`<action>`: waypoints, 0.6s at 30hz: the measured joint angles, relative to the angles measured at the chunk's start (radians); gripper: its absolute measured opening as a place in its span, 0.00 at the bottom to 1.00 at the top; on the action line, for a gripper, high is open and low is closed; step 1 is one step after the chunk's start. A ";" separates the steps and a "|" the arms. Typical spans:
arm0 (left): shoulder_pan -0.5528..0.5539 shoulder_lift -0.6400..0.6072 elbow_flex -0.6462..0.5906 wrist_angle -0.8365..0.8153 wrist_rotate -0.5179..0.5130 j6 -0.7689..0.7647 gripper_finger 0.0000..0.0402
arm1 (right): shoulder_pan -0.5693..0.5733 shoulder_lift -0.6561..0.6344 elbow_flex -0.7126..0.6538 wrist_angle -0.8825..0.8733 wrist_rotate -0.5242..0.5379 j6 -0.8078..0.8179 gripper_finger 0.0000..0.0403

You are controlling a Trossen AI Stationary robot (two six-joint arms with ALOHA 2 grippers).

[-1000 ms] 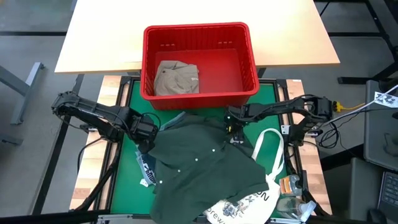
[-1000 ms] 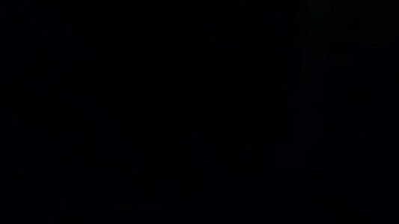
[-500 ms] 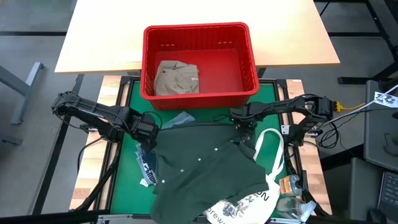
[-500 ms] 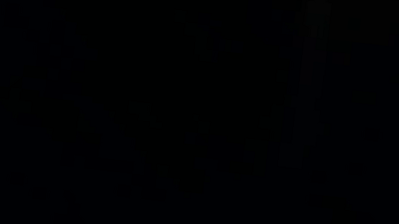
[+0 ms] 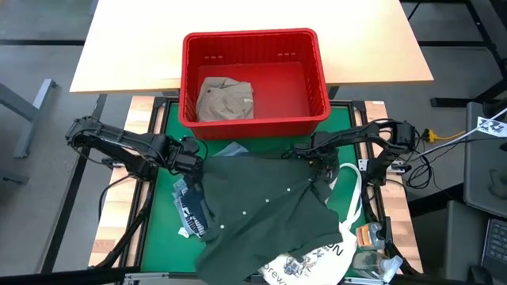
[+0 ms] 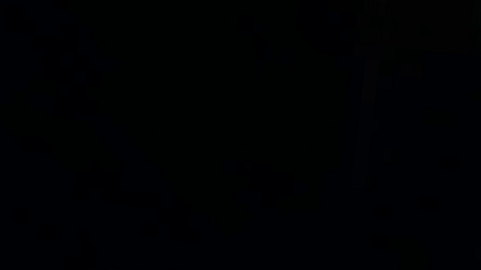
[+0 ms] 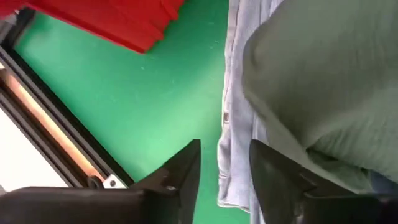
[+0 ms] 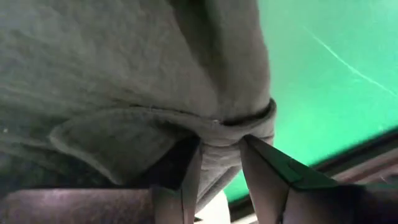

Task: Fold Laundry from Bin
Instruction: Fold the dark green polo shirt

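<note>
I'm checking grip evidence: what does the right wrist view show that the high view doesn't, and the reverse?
Only the right wrist view shows the right gripper pinching a bunched fold of the dark green shirt. Only the high view shows the red bin holding a khaki garment, the left gripper and the white tote bag. Both show the shirt on the green mat.

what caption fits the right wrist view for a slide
Right gripper pinching a bunched fold of the dark green shirt above the green mat.

The green-topped counter (image 5: 162, 202) carries the red bin (image 5: 255, 119) at its far edge, a spread dark green shirt (image 5: 265, 214) over light blue denim (image 5: 238, 150), and a white tote bag (image 5: 313, 260) at its near right corner.
</note>
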 joint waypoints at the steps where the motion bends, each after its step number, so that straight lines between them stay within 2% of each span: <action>1: 0.006 0.000 0.000 0.007 0.020 -0.002 0.35 | 0.000 0.000 0.000 -0.003 0.007 0.003 0.29; 5: 0.007 0.000 0.000 0.092 0.195 -0.006 0.37 | 0.000 -0.001 0.000 -0.001 0.014 0.003 0.29; 8: -0.019 0.000 0.000 0.203 0.310 -0.084 0.37 | 0.000 -0.001 0.001 -0.001 0.013 0.003 0.29; 13: -0.113 0.004 0.000 0.356 0.288 -0.279 0.35 | 0.000 -0.002 0.001 0.000 0.013 0.003 0.29; 18: -0.217 0.051 -0.001 0.367 0.210 -0.464 0.34 | 0.000 -0.002 0.002 0.001 0.013 0.003 0.29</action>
